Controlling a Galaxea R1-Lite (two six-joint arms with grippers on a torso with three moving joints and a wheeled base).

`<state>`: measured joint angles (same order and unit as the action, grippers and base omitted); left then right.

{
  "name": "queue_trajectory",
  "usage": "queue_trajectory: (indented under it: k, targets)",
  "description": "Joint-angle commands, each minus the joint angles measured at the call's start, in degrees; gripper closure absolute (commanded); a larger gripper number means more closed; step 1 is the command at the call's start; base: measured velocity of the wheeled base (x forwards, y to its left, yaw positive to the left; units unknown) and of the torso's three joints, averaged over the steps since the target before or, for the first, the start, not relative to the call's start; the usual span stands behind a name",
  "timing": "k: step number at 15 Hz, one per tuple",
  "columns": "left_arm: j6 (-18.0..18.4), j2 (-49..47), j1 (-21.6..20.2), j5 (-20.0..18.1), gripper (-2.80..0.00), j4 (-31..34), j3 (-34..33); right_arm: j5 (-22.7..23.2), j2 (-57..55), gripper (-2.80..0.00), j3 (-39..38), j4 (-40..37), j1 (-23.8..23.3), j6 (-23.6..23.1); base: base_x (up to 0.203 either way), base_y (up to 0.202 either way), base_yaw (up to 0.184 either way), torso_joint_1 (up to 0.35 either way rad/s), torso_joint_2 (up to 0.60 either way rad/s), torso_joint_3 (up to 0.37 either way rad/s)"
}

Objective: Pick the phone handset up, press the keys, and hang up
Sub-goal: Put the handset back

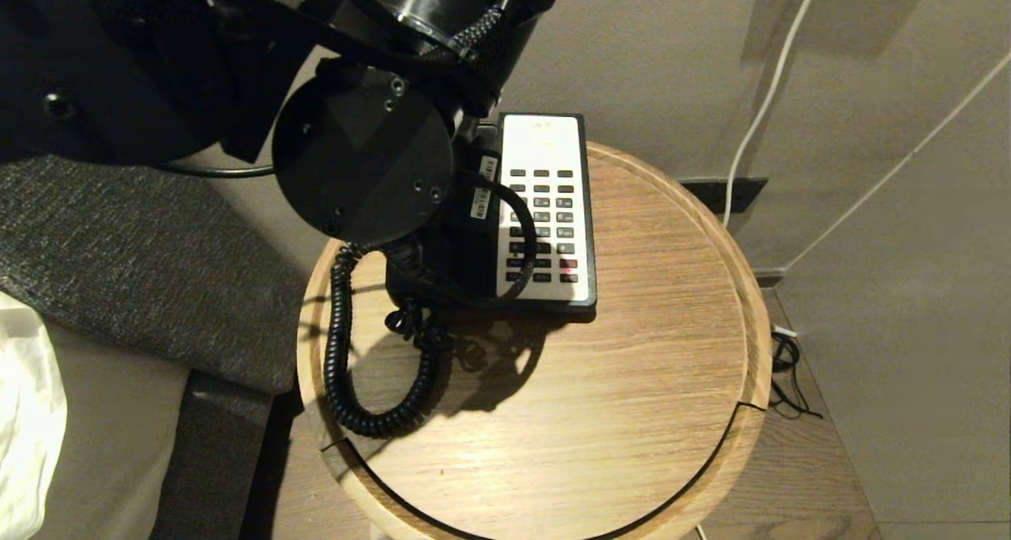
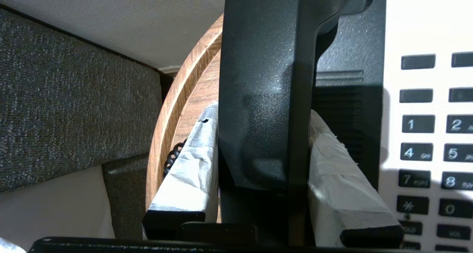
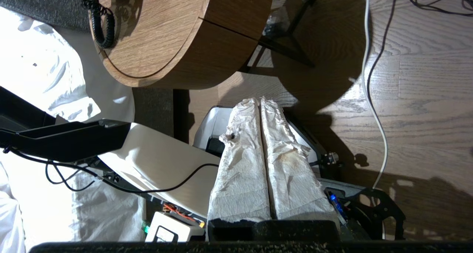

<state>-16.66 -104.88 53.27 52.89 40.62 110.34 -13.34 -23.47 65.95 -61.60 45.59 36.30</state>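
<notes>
Left tool (image 2: 263, 164) clamps the phone handset (image 2: 266, 83) mid-shaft beside the keys (image 2: 436, 153); rigid, light, slippery plastic.

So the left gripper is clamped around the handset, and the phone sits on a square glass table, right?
Not quite. The table is round and wooden, not square glass; the head view shows its curved wood-grain top. The rest holds: in the left wrist view the left gripper is closed on the phone handset, one padded finger on each side, beside the keys.
</notes>
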Motion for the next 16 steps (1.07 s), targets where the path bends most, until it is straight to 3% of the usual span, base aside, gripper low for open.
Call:
queue_trajectory:
  k: [1, 16]
  targets:
    - [0.2, -0.2, 0.0, 0.3, 0.0, -1.9, 0.1, 0.6, 0.2, 0.0, -0.6, -0.4, 0.0, 0.2, 0.0, 0.0, 0.0, 0.0, 0.0, 0.0]
    - [2.9, -1.9, 0.2, 0.5, 0.0, -5.2, 0.2, 1.7, 0.8, 0.0, -2.7, -0.6, -0.3, 0.2, 0.0, 0.0, 0.0, 0.0, 0.0, 0.0]
